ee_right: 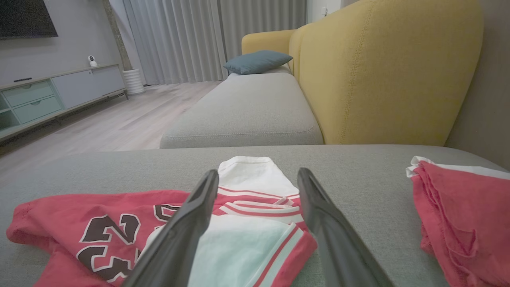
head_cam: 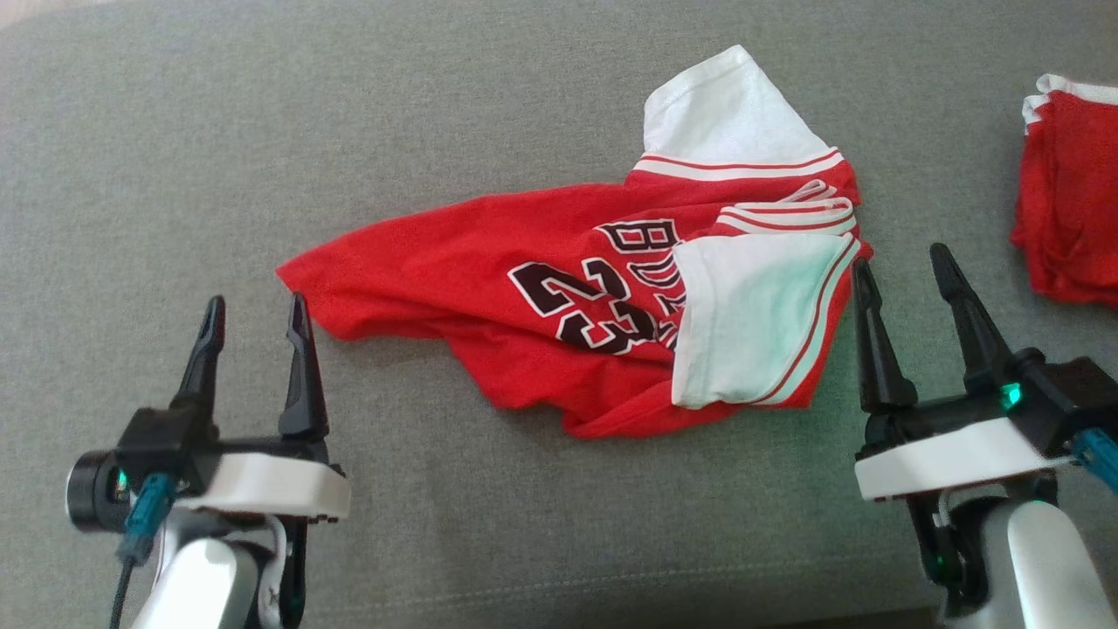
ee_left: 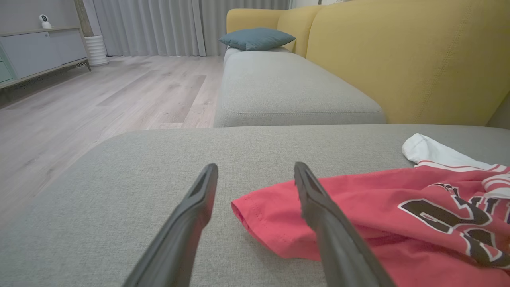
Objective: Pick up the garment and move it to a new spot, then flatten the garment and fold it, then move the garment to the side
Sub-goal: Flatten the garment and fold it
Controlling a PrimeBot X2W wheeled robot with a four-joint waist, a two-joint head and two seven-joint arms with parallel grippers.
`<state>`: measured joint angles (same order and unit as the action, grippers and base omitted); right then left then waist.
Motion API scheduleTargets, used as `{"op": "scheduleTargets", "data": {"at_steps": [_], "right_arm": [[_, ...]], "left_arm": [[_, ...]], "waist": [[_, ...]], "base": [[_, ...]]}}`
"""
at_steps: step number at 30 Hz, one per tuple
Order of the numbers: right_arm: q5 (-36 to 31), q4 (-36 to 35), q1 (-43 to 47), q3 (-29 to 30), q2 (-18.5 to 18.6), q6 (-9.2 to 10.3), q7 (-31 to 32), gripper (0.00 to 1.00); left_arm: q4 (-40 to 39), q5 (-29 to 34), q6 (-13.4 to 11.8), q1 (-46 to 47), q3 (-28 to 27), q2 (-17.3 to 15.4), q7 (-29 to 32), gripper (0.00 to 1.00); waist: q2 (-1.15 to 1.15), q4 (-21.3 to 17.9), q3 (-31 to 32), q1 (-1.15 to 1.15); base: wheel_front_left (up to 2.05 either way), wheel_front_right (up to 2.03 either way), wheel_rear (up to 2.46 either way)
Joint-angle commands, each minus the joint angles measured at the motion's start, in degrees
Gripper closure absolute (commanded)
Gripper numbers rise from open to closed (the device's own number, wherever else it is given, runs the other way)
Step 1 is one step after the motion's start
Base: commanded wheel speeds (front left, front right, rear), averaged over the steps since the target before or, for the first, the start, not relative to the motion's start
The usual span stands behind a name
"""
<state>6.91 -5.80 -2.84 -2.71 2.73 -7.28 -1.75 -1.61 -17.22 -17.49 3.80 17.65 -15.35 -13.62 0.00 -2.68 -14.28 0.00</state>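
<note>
Head view, shirt: red jersey, crumpled on the grey cushion between the two grippers; white sleeve folded over at its right end, hem corner trailing off to the left.
Head view, left gripper: wide open, empty, parked just beside that hem corner.
Head view, right gripper: wide open too, nothing held, just beside the sleeve's striped edge.
Head view, red pile: over at the right edge, well apart from the shirt.
Left wrist view, left gripper: fingers spread, hem corner lying right there between them on the cushion; contact with the cloth hard to call.
Right wrist view, right gripper: fingers spread over the white sleeve and the striped collar; red pile off to the side.
Handling, judged: light, soft and floppy; bound to sag and trail when lifted; thin knit likely to slide out of a shallow pinch; nothing breakable.
Hold, judged: hem corner for the left, shoulder seam by the sleeve for the right; deep pinch through every layer, ends kept apart to spread it.
</note>
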Motion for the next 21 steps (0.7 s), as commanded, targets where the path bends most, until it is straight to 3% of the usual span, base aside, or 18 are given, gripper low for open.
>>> {"op": "scheduleTargets", "data": {"at_steps": [1,7,12,21], "right_arm": [[-0.1,-2.2,-0.2,-1.2,0.1,-0.21,0.2,0.00],[0.1,-2.2,-0.2,-1.3,0.1,-0.21,0.3,0.00],[0.5,-2.4,-0.5,-1.3,0.1,-0.21,0.4,0.00],[1.0,-2.0,-2.2,-2.4,0.1,-0.21,0.4,0.00]], "left_arm": [[-1.6,0.0,-0.2,1.0,-2.0,-1.2,0.2,0.00],[-1.3,-0.4,0.2,1.6,-1.7,-1.3,0.4,0.00],[-0.7,-2.1,2.6,5.3,-1.1,-1.8,3.4,0.00],[11.6,-9.6,8.5,16.1,-2.1,-4.3,17.8,0.00]], "waist": [[0.00,0.0,0.1,0.00],[0.00,0.1,0.0,0.00],[0.00,0.4,-1.1,0.00],[0.00,-0.9,-4.2,0.00]], "base": [[0.00,0.00,0.00],[0.00,0.00,0.00],[0.00,0.00,0.00],[0.00,0.00,0.00]]}}
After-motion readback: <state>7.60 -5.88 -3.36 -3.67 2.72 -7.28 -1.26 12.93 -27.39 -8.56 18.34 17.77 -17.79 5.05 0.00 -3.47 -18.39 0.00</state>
